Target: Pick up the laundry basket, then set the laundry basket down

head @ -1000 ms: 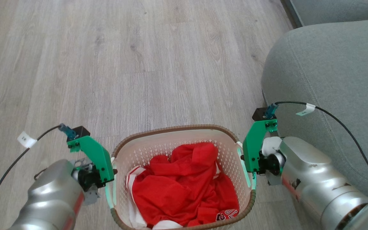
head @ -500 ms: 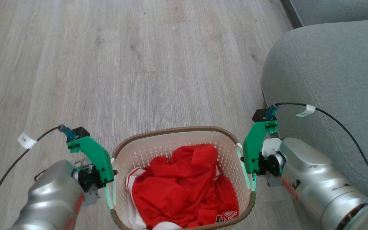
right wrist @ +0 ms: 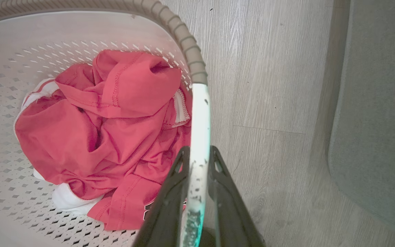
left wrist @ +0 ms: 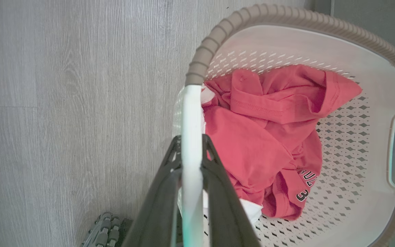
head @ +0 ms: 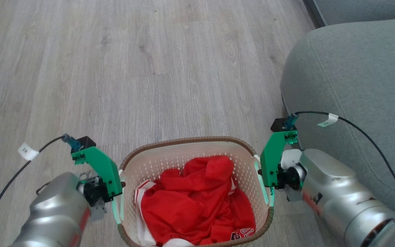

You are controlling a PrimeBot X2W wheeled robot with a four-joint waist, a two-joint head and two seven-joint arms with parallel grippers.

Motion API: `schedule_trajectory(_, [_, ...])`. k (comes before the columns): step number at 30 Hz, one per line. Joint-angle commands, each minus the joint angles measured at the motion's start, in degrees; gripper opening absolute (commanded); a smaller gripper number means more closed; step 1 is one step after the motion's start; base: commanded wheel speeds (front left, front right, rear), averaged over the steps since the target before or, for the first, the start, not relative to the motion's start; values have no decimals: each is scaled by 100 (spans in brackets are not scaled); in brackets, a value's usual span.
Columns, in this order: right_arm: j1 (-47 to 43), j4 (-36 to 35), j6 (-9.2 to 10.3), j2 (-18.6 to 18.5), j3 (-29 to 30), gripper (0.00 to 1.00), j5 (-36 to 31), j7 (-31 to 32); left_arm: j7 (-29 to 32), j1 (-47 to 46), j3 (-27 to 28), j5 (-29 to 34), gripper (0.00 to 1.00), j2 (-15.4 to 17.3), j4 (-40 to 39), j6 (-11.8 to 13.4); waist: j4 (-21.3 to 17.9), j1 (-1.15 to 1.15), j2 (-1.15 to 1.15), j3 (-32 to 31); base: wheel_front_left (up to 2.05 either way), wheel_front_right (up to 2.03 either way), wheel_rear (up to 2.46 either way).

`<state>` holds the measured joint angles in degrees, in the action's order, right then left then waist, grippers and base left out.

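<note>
The laundry basket [head: 190, 139], clothing [head: 197, 202] inside, sits between left gripper [left wrist: 191, 144] and right gripper [right wrist: 197, 152]; sofa [head: 355, 85] to its right, floor [head: 115, 68] beneath

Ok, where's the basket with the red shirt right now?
In the head view the laundry basket is bottom middle, between the left gripper and right gripper, each shut on a side handle, with the grey sofa to its right.

Grey wood floor [head: 149, 68], grey sofa [head: 355, 75]

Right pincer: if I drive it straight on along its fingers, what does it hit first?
The laundry basket itself: the right pincer is shut on its white handle, which runs on ahead to the brown rim. Depth is unclear, so whether it would slide or jam I cannot tell.
</note>
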<state>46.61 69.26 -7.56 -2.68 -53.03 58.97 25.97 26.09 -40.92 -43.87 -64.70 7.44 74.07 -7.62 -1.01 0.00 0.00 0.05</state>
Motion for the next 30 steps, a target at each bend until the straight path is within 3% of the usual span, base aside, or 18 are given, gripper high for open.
schedule_trajectory(1, [211, -54, 8, -20, -40, 0, 39, -28, -154, -339, 154, -65, 0, 279, -49, 13, 4, 0, 0, 13, 0, 0, 0])
schedule_trajectory(12, [308, -34, 8, -20, -146, 0, 127, -141, -490, -353, 102, -49, 0, 304, -179, 13, -21, 0, 0, 204, 0, 0, 0])
schedule_trajectory(30, [1104, 202, 8, -20, -199, 0, -69, -1152, -1516, -1071, 20, 108, 0, 388, -378, 13, -159, 0, 0, 1810, 0, 0, 0])
